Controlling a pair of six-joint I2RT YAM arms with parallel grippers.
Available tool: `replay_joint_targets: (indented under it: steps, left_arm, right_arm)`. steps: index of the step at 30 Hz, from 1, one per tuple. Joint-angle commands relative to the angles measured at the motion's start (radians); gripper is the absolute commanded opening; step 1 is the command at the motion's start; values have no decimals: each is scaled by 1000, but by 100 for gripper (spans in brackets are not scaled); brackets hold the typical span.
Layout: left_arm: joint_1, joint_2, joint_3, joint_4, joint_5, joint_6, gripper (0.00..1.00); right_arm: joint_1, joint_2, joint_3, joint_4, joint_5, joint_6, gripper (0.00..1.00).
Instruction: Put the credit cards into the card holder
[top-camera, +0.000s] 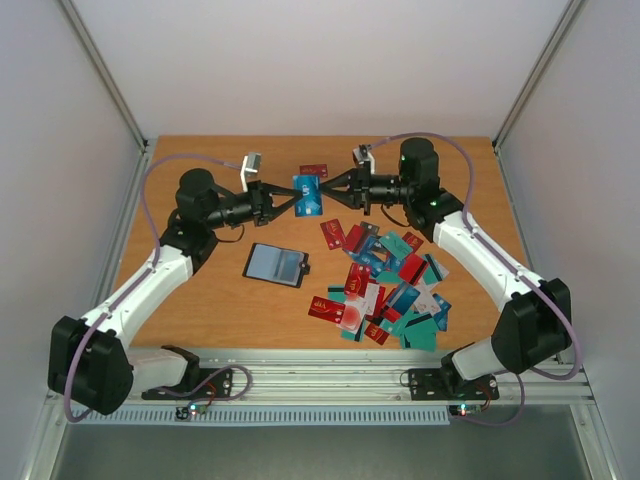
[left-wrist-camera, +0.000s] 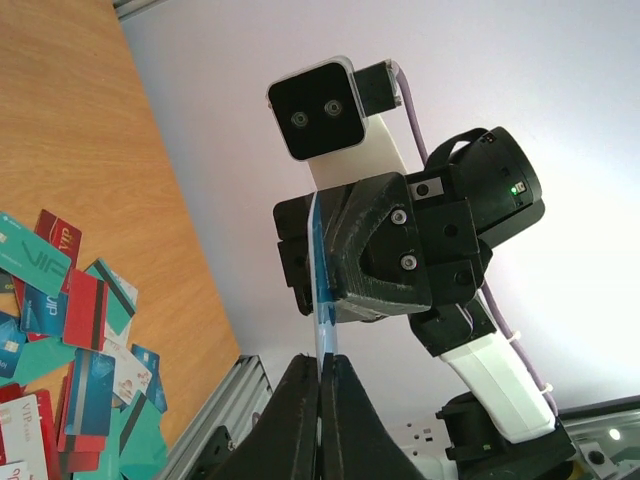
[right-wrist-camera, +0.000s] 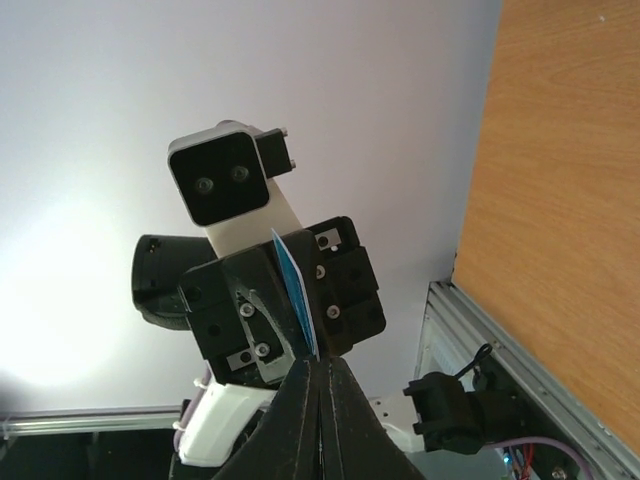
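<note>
Handover step: left tool (top-camera: 294, 200) and right tool (top-camera: 324, 190) both clamp one blue credit card (top-camera: 308, 195) flat in the air just beyond the card holder (top-camera: 276, 264) on the table (top-camera: 200, 300). Next, one tool should likely release so the other can lower it to a slot; the card heap (top-camera: 385, 285) right of the holder obstructs nothing.

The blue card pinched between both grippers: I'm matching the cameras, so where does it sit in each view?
Top external: blue card upper centre, between left gripper and right gripper.
Left wrist: blue card lower centre, edge-on, a thin strip.
Right wrist: blue card lower centre, a tilted sliver.
Shared landmark: the wooden table, at left in the left wrist view, at right in the right wrist view.
</note>
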Motion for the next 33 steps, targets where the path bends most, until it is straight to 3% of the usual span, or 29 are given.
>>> replay_joint_targets:
  steps: [1, 4, 7, 15, 22, 29, 31, 33]
  left_arm:
    - [3, -5, -14, 123, 19, -23, 0]
    - [3, -10, -12, 121, 27, -25, 0]
    - [3, -17, -9, 118, 30, -26, 0]
    - [3, -16, -5, 103, 30, -25, 0]
    - [3, -9, -6, 88, 35, -20, 0]
    - [3, 1, -4, 73, 45, -18, 2]
    - [3, 2, -2, 44, 48, -7, 9]
    - [3, -5, 14, -58, 38, 29, 30]
  right_arm:
    - [13, 10, 57, -3, -59, -24, 9]
    - [13, -1, 85, -119, -79, -112, 36]
    - [13, -8, 75, -115, -113, -120, 43]
    - [14, -11, 73, -107, -167, -130, 21]
    - [15, -6, 83, -106, -203, -133, 18]
    - [32, 2, 94, -166, -192, -179, 4]
    - [38, 5, 92, -177, -182, -189, 1]
    - [40, 2, 88, -200, -165, -201, 1]
